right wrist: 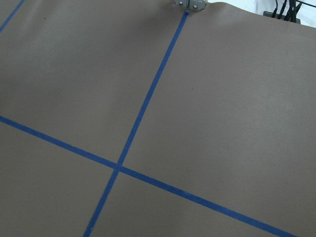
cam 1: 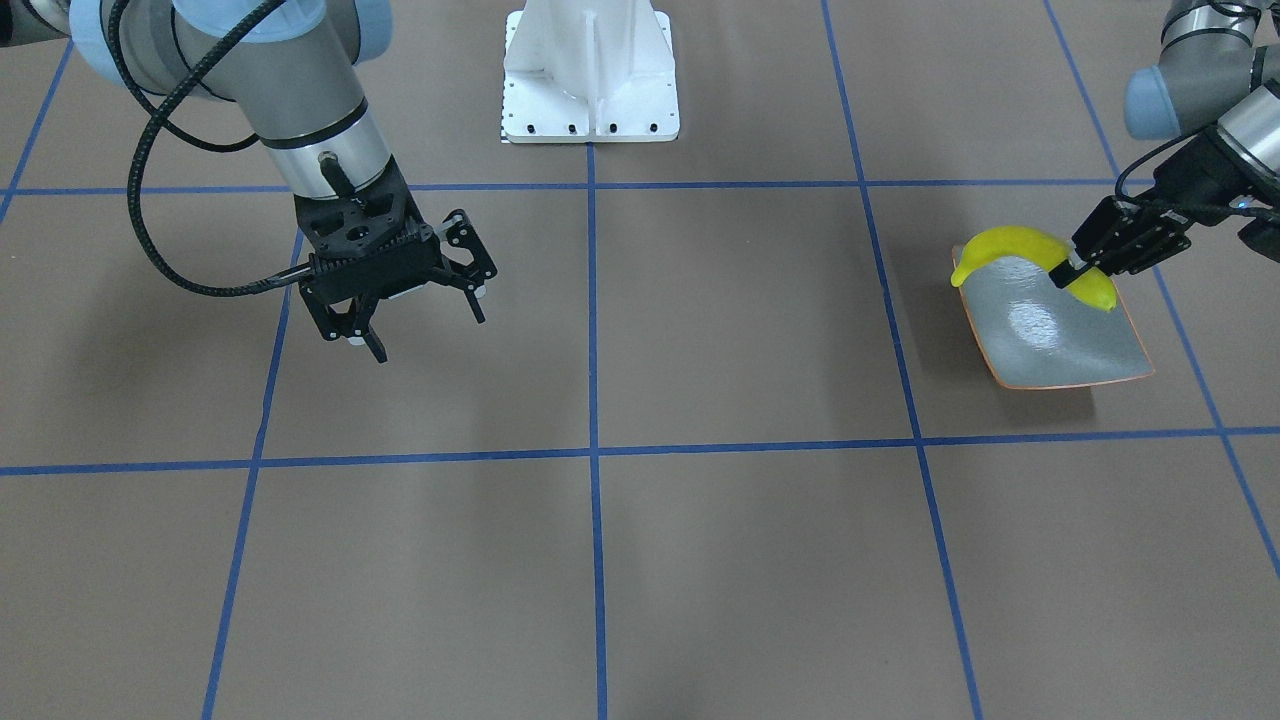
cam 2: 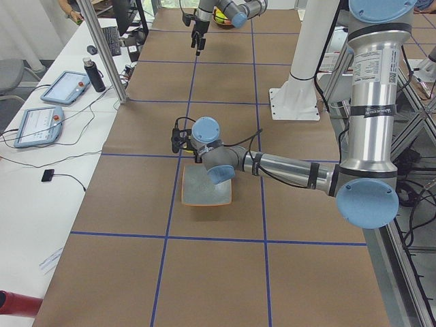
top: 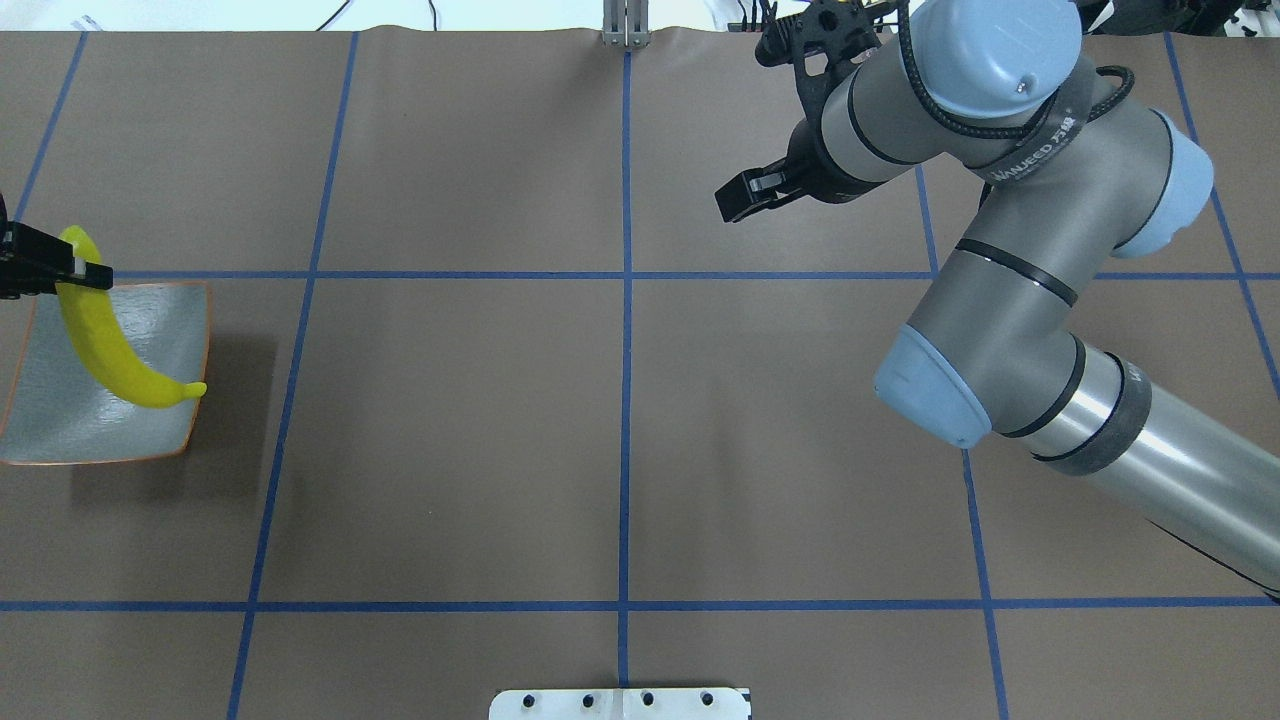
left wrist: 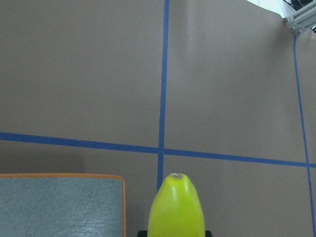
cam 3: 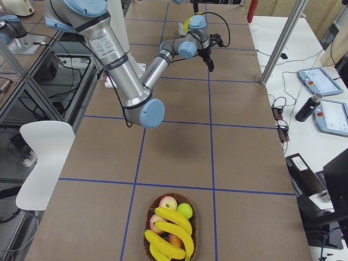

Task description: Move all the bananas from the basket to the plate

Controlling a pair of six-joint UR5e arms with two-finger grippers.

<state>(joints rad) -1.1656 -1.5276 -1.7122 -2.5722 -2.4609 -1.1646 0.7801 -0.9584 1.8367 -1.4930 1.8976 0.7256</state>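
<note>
Banana (top: 110, 350) over the plate (top: 60, 430) at the overhead view's left edge, left gripper (top: 78, 272) fingers clamped on it; right gripper (cam 1: 430, 335) fingers spread wide.

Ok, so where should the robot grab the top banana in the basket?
Probably across the middle of the top banana, coming straight down. It lies over the other fruit in the basket, so its middle looks bare on both sides, while its ends sit close to other fruit.
</note>
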